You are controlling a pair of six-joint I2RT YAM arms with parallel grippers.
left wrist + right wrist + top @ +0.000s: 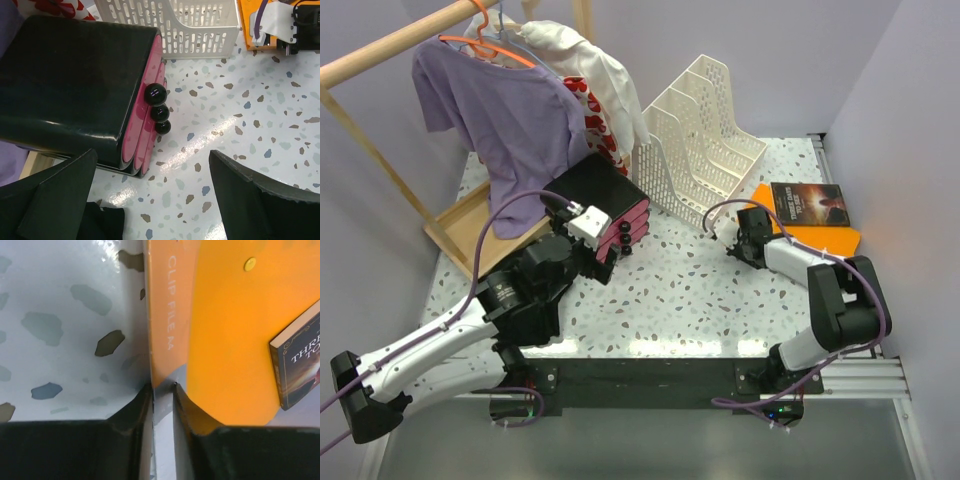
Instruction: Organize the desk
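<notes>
The right jaws are pinching the clip file (225, 340) at its edge; lifting is risking the book (300, 360) on it sliding off. The left jaws are standing spread.

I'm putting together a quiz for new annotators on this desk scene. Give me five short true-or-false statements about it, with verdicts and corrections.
1. The dark paperback book lies on the orange plastic clip file. True.
2. The left gripper is clamped on the black drawer box with pink drawers. False: its fingers are spread wide and grip nothing.
3. The right gripper pinches the clip file's edge. True.
4. The white slotted file rack holds the book. False: the book lies on the clip file.
5. The purple T-shirt lies flat on the speckled white desk. False: it hangs from the wooden rail.
</notes>
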